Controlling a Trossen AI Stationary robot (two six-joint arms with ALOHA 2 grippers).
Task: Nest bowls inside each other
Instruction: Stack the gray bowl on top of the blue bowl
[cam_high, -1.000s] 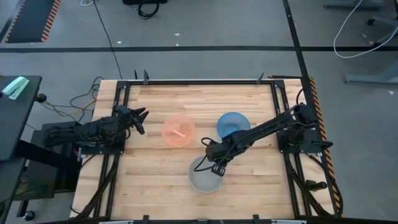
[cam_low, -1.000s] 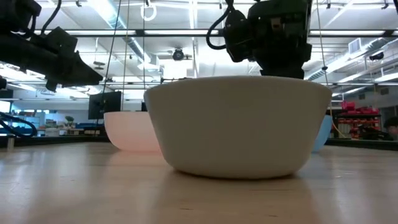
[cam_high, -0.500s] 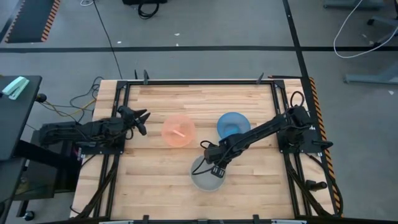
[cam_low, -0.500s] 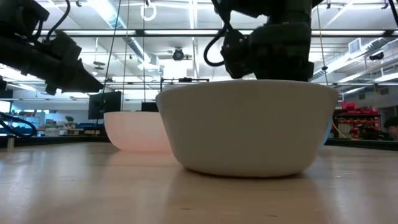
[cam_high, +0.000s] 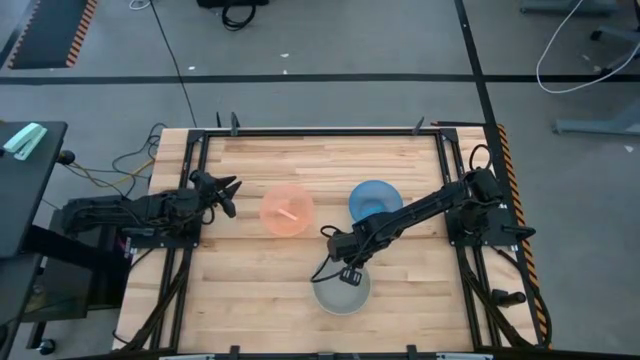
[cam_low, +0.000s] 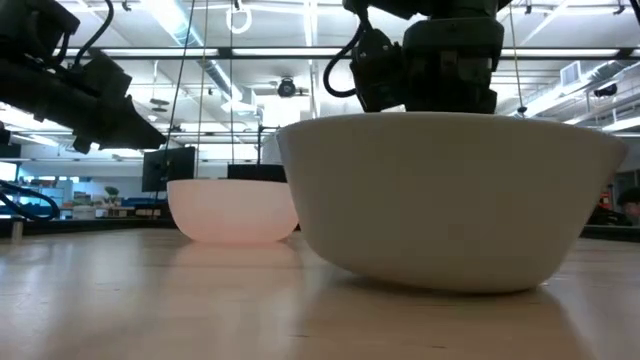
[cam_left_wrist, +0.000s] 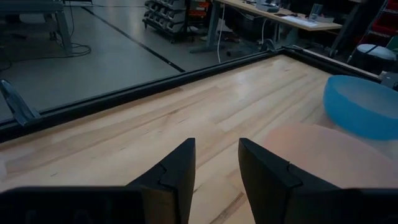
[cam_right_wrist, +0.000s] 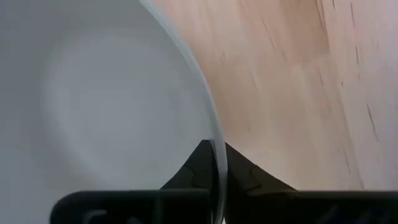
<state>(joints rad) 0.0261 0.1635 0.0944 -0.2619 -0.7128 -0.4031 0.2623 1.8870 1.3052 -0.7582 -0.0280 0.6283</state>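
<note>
The pale grey-white bowl (cam_high: 342, 290) stands near the table's near edge and fills the low view (cam_low: 450, 200). My right gripper (cam_high: 347, 272) is above its far rim and shut on it. The salmon-pink bowl (cam_high: 287, 210) sits upright on its base at mid-table, left of the blue bowl (cam_high: 375, 200), which also rests on its base. My left gripper (cam_high: 228, 195) hovers open left of the pink bowl, touching nothing; its wrist view shows the pink bowl (cam_left_wrist: 323, 155) and the blue bowl (cam_left_wrist: 364, 106) ahead. My right gripper (cam_right_wrist: 217, 163) pinches the grey-white bowl's rim (cam_right_wrist: 214, 146) on the bowl's far side, one finger inside the bowl and one outside. The fingers come from above, pointing down. The bowl's base looks to be on the table, with the bowl slightly tilted (cam_low: 330, 250).
A black metal frame (cam_high: 320, 131) borders the wooden table. Bare wood lies along the far side and the near left corner. Cables trail off the table's left edge (cam_high: 125, 165). The room beyond shows benches and shelves.
My right gripper has come down a little and closed on the grey-white bowl's rim. The bowl has shifted to the right and toward the table's near edge and looms larger in the low view. The pink and blue bowls have stayed put.
</note>
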